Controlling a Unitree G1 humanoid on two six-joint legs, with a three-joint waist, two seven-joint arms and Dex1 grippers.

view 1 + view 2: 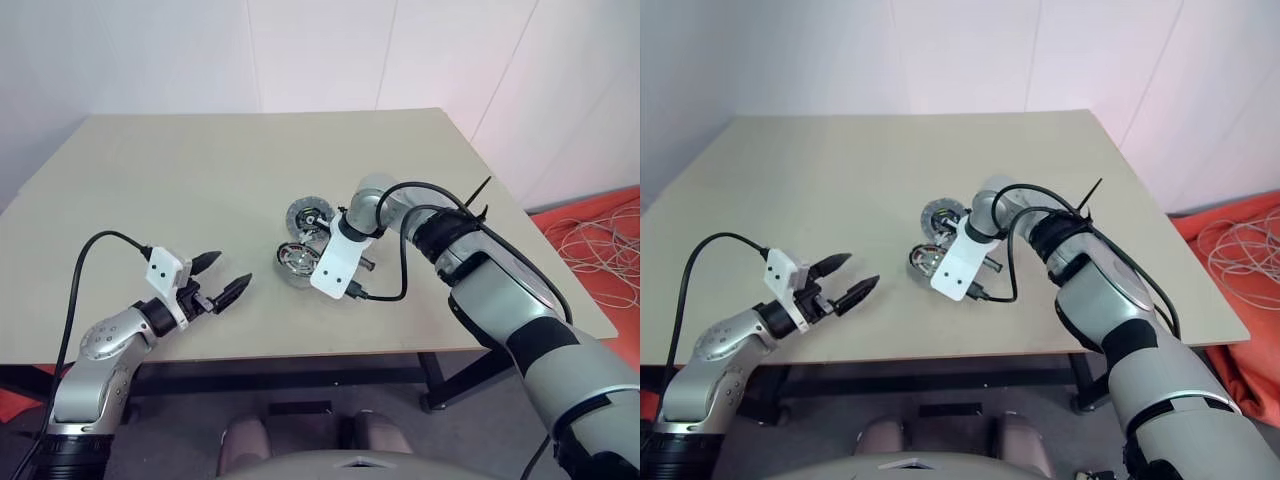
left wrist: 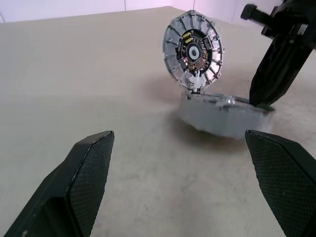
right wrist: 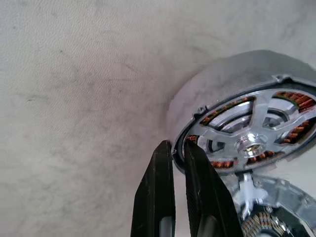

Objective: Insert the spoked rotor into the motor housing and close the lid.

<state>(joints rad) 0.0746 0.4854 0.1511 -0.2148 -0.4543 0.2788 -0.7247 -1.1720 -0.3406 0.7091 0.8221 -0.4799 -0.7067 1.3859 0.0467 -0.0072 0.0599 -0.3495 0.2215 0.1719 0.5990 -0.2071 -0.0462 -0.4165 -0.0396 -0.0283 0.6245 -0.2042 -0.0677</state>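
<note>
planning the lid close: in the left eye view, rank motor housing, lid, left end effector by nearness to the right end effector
1. motor housing, at the tips of the right end effector
2. lid, just beyond the motor housing
3. left end effector, far off at the near left

Spoked rotor (image 3: 252, 129) inside motor housing (image 3: 207, 89), lid (image 2: 193, 51) upright.

Right gripper (image 1: 312, 262) reaches down onto the motor housing (image 1: 294, 259) beside the lid (image 1: 308, 215)
</note>
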